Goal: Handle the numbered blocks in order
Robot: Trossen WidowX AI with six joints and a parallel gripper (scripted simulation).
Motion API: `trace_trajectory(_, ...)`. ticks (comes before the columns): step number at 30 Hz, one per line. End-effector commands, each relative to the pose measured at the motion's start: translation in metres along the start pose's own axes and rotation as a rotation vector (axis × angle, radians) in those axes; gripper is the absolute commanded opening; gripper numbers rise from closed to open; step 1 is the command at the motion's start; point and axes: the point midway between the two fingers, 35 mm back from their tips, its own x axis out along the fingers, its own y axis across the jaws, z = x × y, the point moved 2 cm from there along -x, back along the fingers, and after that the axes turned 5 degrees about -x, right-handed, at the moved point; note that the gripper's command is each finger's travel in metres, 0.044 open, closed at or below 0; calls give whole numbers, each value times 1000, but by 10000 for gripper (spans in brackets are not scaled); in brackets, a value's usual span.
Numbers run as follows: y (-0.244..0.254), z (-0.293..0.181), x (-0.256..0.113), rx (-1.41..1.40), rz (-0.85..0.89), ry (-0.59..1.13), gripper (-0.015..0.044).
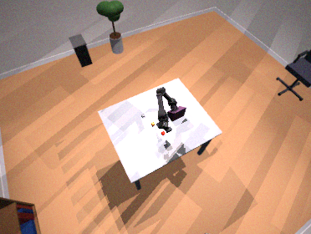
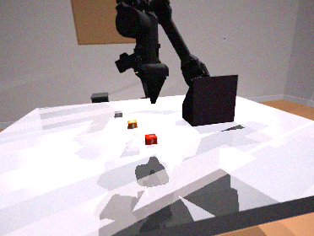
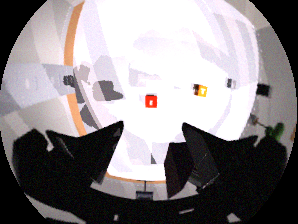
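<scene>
A red block (image 1: 163, 133) (image 2: 151, 139) (image 3: 151, 101) sits on the white table (image 1: 125, 150) (image 2: 38, 168), with a small pale mark on top, too blurred to read. An orange-yellow block (image 1: 153, 124) (image 2: 132, 124) (image 3: 202, 90) lies beyond it, also with an unreadable pale mark. A grey block (image 1: 143, 116) (image 2: 118, 115) (image 3: 230, 83) is farthest along the same rough line; its digit is unreadable. My gripper (image 2: 153, 101) (image 3: 153, 124) is open and empty, raised above the table. In the wrist view the red block is just ahead of the gap between its fingertips.
A dark purple box (image 1: 177, 113) (image 2: 215, 101) (image 3: 176, 165) stands on the table beside the arm. Dark shadows fall across the table near the red block. A potted plant (image 1: 113, 25) and a black chair (image 1: 302, 71) stand on the floor away from the table.
</scene>
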Motion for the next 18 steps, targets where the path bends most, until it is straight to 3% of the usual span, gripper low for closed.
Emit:
trace_trajectory(1, 2, -1, 1, 2, 2, 6, 400)
trace_trajectory(8, -9, 8, -1, -1, 10, 6, 400)
trace_trajectory(18, -174, 74, -8, -8, 39, -10, 400)
